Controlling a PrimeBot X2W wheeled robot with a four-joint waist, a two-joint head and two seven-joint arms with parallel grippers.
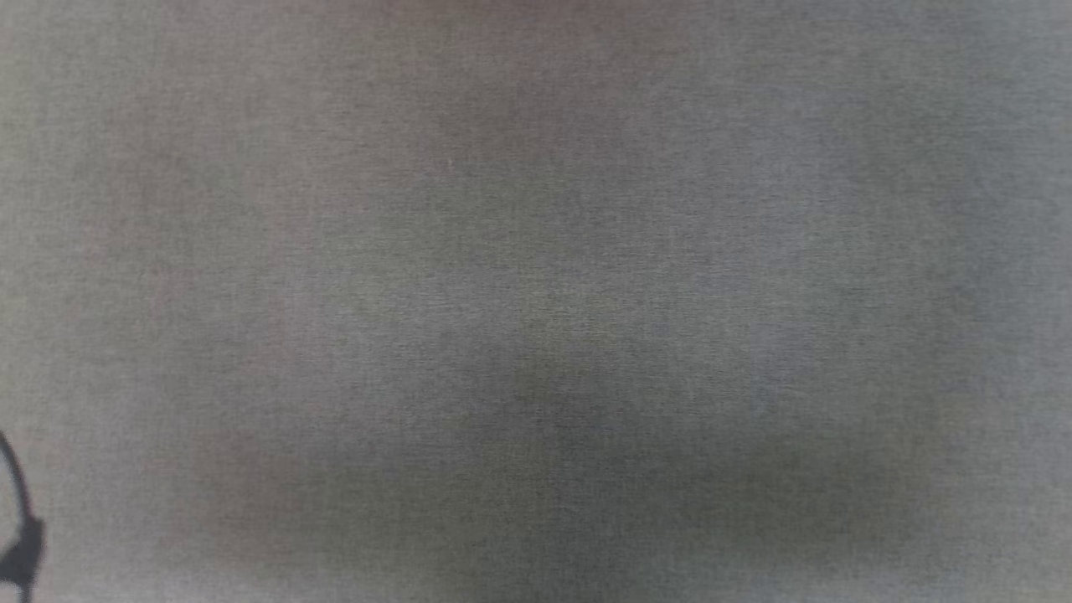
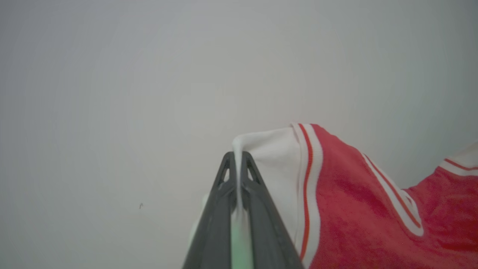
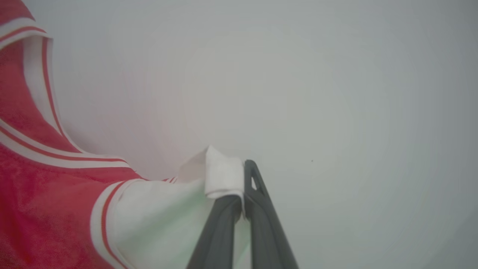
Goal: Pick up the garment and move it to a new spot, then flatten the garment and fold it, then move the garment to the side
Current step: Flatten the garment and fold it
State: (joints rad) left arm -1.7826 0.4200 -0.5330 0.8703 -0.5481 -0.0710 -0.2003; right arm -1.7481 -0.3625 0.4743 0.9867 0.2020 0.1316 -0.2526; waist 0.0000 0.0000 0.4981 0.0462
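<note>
Left wrist view: your L gripper (image 2: 238, 158) is pinched tight on the garment (image 2: 347, 201), white sleeve edge caught btw the fingers, red body off to that view's right. Right wrist view: R gripper (image 3: 242, 179) clamps a white sleeve too, cloth bunched over one tip. Pale grey surface (image 1: 536, 251) beyond both.

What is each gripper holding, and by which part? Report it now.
The garment, held by both: the left gripper has white sleeve fabric pinched between its shut jaws, the right gripper a folded white sleeve edge.
</note>
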